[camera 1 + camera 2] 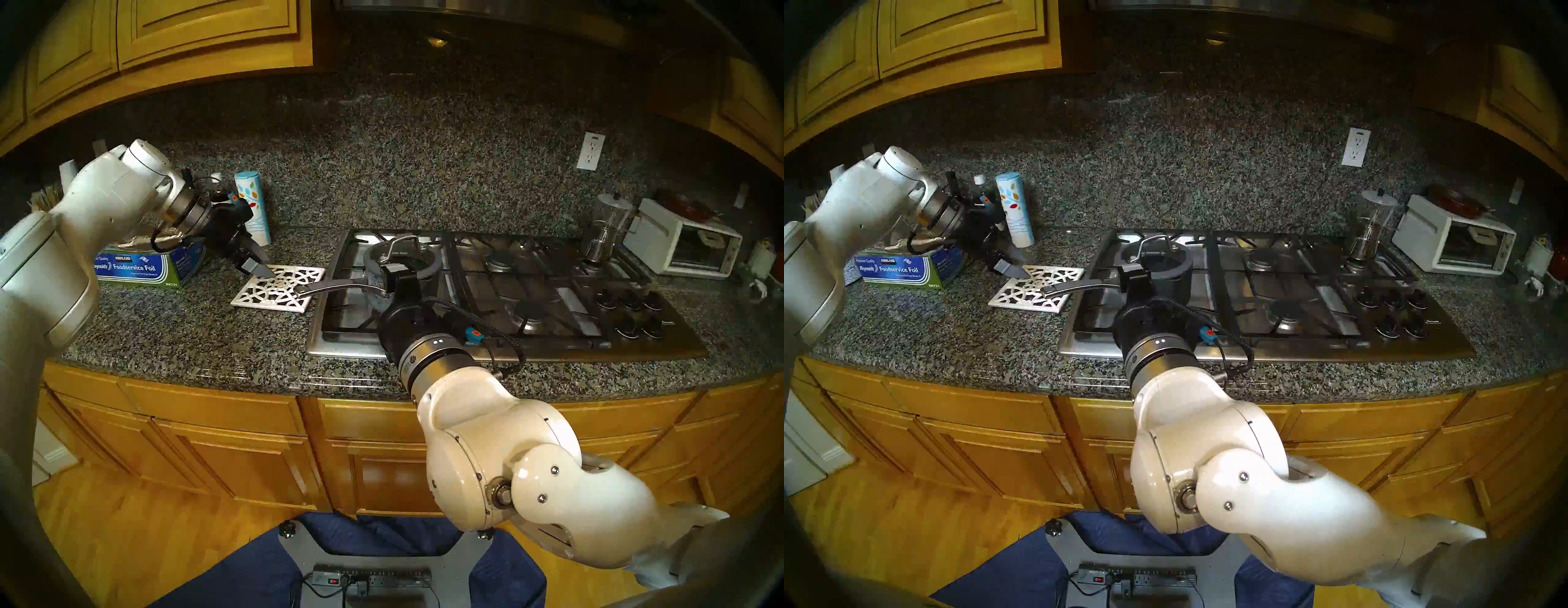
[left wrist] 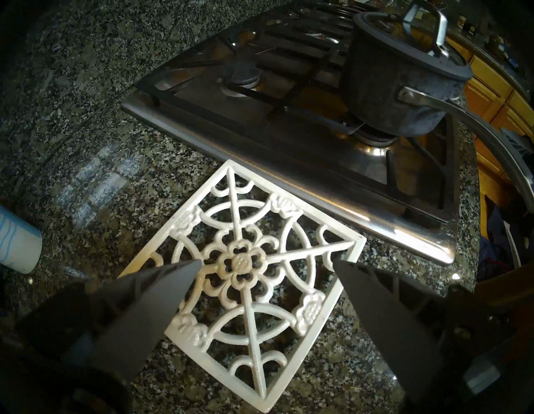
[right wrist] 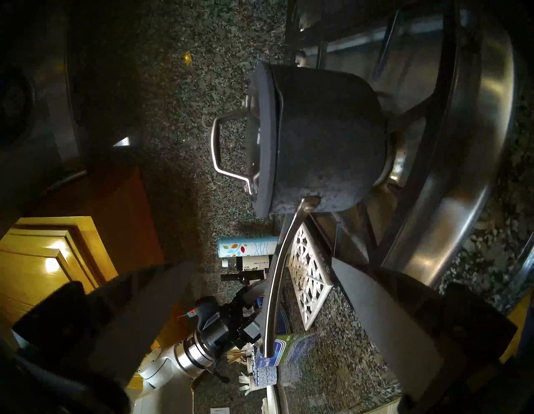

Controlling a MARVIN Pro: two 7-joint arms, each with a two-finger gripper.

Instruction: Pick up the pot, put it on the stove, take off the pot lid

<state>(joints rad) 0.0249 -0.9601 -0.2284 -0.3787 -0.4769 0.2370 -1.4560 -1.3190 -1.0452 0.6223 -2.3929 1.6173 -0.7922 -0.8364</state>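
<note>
Pot (image 2: pixel 404 83) sits on the stove (image 1: pixel 530 339), on the front-left burner grate, upright, body dark speckled. Pot lid (image 2: pixel 416 55) on it, glass with thick grey rim, loop handle up, so lid not yet removed. Long steel pot handle (image 1: pixel 335 288) sticks out left past the stove edge, over the corner of the white trivet (image 2: pixel 242 260) on the granite counter (image 1: pixel 191 331).

Right gripper (image 3: pixel 263 274) is just in front of the pot on the near side, fingers spread wide, nothing between them; in its wrist view the pot handle runs across the gap but no pad touches it. Looks released.

Left gripper (image 2: pixel 265 263) hangs over the trivet, well clear of the pot, fingers also spread, empty.

Progress, my read: pick-up and placing on the stove look done. Left to do: lid off. Neither hand is at the loop handle yet.

Further out: foil box (image 1: pixel 140 267), tall blue-patterned canister (image 1: pixel 254 208), glass coffee maker (image 1: pixel 606 229) at the stove's back right, white toaster oven (image 1: pixel 683 246).
</note>
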